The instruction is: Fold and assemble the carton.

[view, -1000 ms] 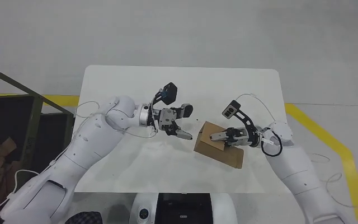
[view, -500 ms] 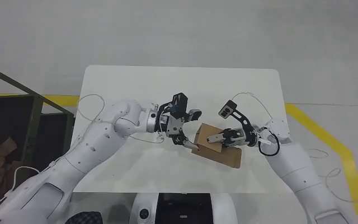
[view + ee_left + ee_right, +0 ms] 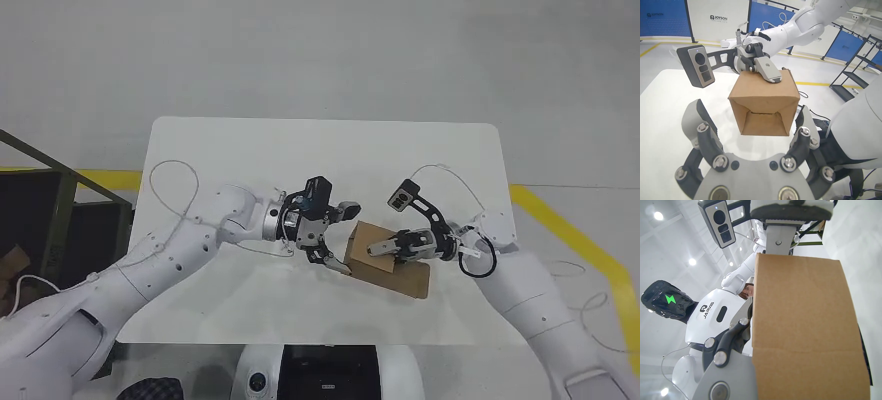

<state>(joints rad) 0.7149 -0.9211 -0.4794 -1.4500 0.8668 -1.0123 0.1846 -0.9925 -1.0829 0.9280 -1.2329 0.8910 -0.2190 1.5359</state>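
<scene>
A brown carton point(image 3: 388, 260) hangs tilted well above the white table point(image 3: 250, 150), near its front edge. My right gripper point(image 3: 386, 247) is shut on the carton's upper wall, with one grey finger point(image 3: 770, 73) lying on top of that wall. In the right wrist view the carton point(image 3: 804, 323) hides one finger; the other finger point(image 3: 742, 315) shows beside the wall. My left gripper point(image 3: 750, 105) stands open at the carton's point(image 3: 762, 94) open end, a finger on each side and neither touching it. The flaps at that end slope inward.
A dark green rack point(image 3: 40, 200) stands on the floor beyond the table's left edge. Yellow floor tape point(image 3: 560, 215) runs past the right side. The far half of the table offers free room.
My left gripper has moved right toward the carton's open end, staying open. The right gripper has shifted the carton slightly left while holding it.
</scene>
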